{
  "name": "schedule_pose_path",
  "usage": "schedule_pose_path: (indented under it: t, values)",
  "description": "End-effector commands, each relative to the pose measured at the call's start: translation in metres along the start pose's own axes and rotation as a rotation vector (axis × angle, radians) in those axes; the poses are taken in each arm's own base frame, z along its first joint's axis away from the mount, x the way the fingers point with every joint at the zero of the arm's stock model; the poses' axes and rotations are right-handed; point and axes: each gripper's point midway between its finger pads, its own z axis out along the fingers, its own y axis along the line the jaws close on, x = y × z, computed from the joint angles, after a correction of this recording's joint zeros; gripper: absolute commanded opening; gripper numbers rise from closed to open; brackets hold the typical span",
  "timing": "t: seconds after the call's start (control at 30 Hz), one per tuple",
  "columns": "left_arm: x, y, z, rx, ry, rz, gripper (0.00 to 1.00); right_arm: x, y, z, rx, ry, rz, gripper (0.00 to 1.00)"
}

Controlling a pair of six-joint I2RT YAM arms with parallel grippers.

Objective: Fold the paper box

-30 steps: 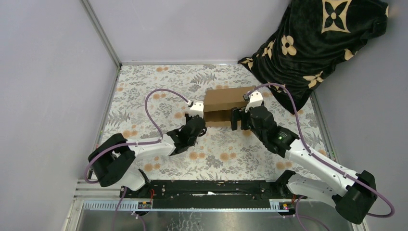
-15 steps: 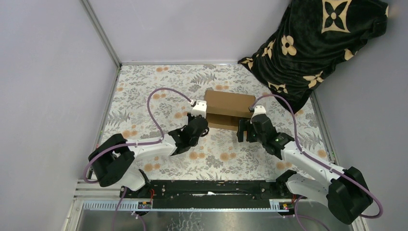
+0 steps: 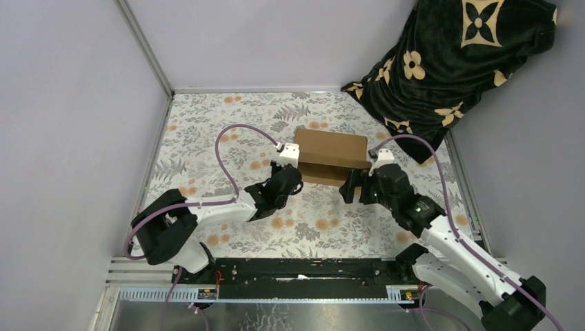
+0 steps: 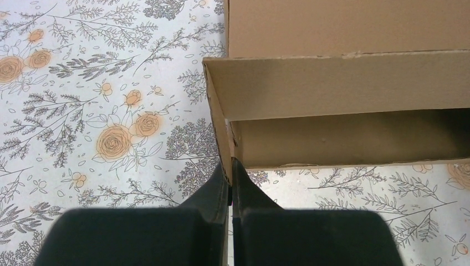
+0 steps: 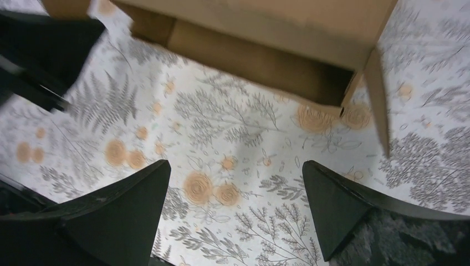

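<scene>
The paper box (image 3: 331, 155) is brown corrugated cardboard, partly formed, lying mid-table with its open side toward the arms. In the left wrist view the paper box (image 4: 343, 83) fills the upper right, and my left gripper (image 4: 230, 165) is shut on the near edge of its left side wall. In the top view my left gripper (image 3: 295, 176) sits at the box's near left corner. My right gripper (image 3: 353, 187) hovers just off the near right corner. It stands open (image 5: 235, 177) over bare tablecloth, with the paper box (image 5: 260, 27) ahead and a loose side flap (image 5: 377, 100) sticking out.
A flowered tablecloth (image 3: 227, 131) covers the table. A black cloth with tan flower prints (image 3: 455, 62) is heaped at the back right, close to the box. Grey walls (image 3: 76, 103) close in the left, back and right sides.
My right gripper has drawn back from the box's right end toward the near side and stands a little wider. The box's right end has swung slightly nearer. My left gripper keeps its hold.
</scene>
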Motion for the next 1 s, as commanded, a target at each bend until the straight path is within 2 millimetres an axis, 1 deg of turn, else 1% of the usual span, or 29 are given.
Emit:
schedule_pose_path:
  t: [0.0,0.07,0.17,0.23,0.33,0.4,0.43,0.5,0.53,0.6,0.67,0.7,0.77,0.83,0.9,0.97]
  values:
    - [-0.002,0.002,0.003,-0.034,-0.01,0.005,0.0,-0.042,0.007,-0.03,0.025,-0.083,0.013,0.98]
    - [0.0,0.002,0.004,-0.04,-0.009,0.009,0.0,-0.055,0.012,-0.038,0.014,-0.117,0.018,0.98]
    - [0.002,0.004,0.004,-0.049,-0.006,0.015,0.0,-0.082,0.022,-0.051,-0.011,-0.196,0.028,0.97]
    - [0.004,0.005,0.005,-0.054,-0.003,0.017,0.0,-0.099,0.025,-0.053,-0.006,-0.242,0.02,0.96]
    - [0.006,0.006,0.005,-0.058,-0.004,0.015,0.0,-0.117,0.026,-0.041,0.031,-0.254,-0.013,0.96]
    - [0.007,0.006,0.004,-0.057,-0.006,0.012,0.04,-0.123,0.025,-0.024,0.045,-0.24,-0.021,0.95]
    - [0.007,0.006,0.004,-0.056,-0.007,0.009,0.08,-0.124,0.026,-0.013,0.041,-0.22,-0.019,0.94]
    - [0.005,0.005,0.003,-0.046,-0.011,0.003,0.18,-0.123,0.026,0.009,0.03,-0.182,-0.007,0.91]
    - [0.005,0.003,0.002,-0.034,-0.011,0.002,0.24,-0.118,0.024,0.024,0.032,-0.15,-0.003,0.9]
    - [0.004,0.0,0.0,-0.006,-0.012,-0.001,0.32,-0.111,0.022,0.044,0.021,-0.103,0.01,0.89]
    - [0.005,-0.001,-0.001,0.01,-0.011,-0.004,0.35,-0.103,0.018,0.061,0.014,-0.063,0.027,0.88]
    - [0.006,-0.002,-0.003,0.021,-0.008,-0.007,0.36,-0.096,0.018,0.068,-0.004,-0.033,0.034,0.88]
    - [0.008,-0.003,-0.006,0.042,-0.001,-0.011,0.36,-0.085,0.014,0.08,-0.009,-0.001,0.048,0.87]
    - [0.01,-0.004,-0.009,0.055,0.01,-0.025,0.37,-0.074,0.01,0.087,-0.005,0.032,0.053,0.86]
    - [0.012,-0.007,-0.012,0.073,0.038,-0.039,0.43,-0.068,0.007,0.092,-0.005,0.043,0.058,0.86]
    - [0.017,-0.015,-0.015,0.111,0.088,-0.048,0.49,-0.063,0.004,0.096,0.0,0.057,0.058,0.86]
